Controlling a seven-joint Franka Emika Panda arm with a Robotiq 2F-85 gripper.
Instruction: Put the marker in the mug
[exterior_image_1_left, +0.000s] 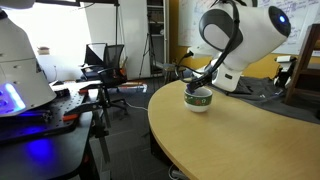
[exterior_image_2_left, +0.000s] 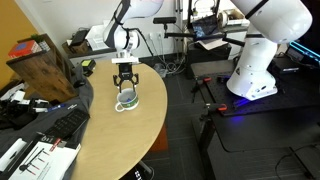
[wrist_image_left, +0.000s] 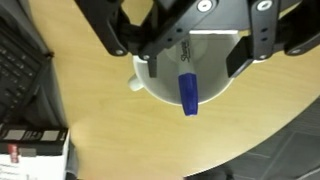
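The mug (wrist_image_left: 160, 88) is white and wide, with a small handle on its left in the wrist view. It stands on the light wooden table (wrist_image_left: 110, 130). The marker (wrist_image_left: 187, 90) leans inside it, whitish barrel down in the cup and blue end sticking out over the rim. My gripper (wrist_image_left: 195, 60) hangs tilted above the mug with its jaws wide apart, one on each side of the marker, not touching it. In both exterior views the gripper (exterior_image_1_left: 197, 86) (exterior_image_2_left: 124, 84) sits just over the green-banded mug (exterior_image_1_left: 199, 100) (exterior_image_2_left: 127, 102); the marker is too small to see there.
A black keyboard (wrist_image_left: 18, 70) (exterior_image_2_left: 65, 125) and a white printed box lie off to the side of the mug. A brown box (exterior_image_2_left: 45, 68) stands behind them. The curved table edge (exterior_image_2_left: 150, 130) drops to the floor. A white robot base (exterior_image_2_left: 258, 60) stands apart.
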